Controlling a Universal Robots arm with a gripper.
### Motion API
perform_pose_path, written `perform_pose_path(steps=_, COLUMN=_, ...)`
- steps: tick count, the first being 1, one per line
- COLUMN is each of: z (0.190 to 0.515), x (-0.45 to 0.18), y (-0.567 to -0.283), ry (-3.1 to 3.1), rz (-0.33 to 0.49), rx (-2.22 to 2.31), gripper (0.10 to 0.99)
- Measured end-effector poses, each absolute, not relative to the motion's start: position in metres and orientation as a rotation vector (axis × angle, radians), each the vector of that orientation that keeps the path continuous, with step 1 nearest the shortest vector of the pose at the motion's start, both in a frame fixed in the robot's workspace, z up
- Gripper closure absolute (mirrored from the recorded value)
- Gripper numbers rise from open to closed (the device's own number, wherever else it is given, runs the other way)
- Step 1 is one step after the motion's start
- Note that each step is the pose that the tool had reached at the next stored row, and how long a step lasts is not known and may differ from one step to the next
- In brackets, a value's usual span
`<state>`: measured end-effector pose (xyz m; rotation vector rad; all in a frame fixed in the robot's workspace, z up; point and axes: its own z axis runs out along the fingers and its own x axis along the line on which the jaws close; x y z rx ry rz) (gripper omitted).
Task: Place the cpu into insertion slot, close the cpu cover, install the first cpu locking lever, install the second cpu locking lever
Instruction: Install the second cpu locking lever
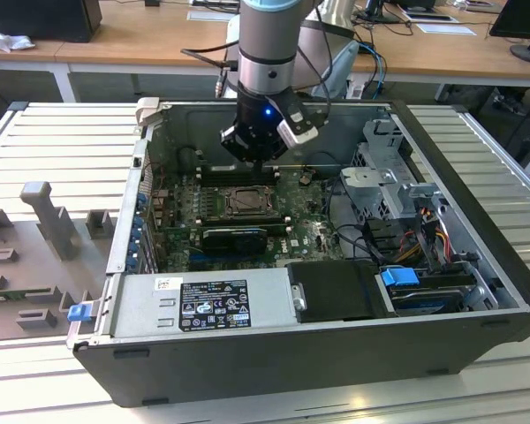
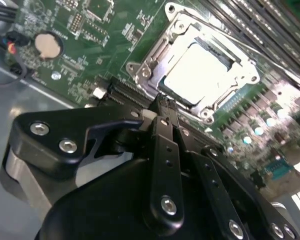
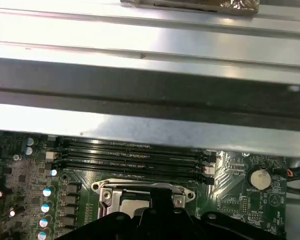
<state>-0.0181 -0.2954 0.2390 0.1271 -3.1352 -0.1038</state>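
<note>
- Exterior view: we see the black gripper on the grey arm hanging inside the open dark-grey computer case, directly above the square silver-rimmed insertion slot on the green motherboard. The slot lies just below the fingertips, between the long black memory slots and the black finned card.
- Second wrist view: the gripper has its 2 fingers pressed together on nothing; it reads as clenched and empty. The pale silver-beige square cpu already lies flat in the slot, framed by the thin silver-grey metal cpu cover, which looks down over it. Fingertips sit at the cover's near edge. The chip is square, so no long axis; its edges run parallel to the memory slots.
- First wrist view: the cover's far edge lies parallel to the memory slots, near the round silver coin cell.
</note>
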Motion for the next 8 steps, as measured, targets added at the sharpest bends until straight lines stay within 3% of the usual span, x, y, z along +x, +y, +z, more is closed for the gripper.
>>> perform_pose_path(steps=8, z=0.248, x=-0.018, y=-0.307, ry=-3.135, rz=-0.103, rx=0.127, gripper=0.980)
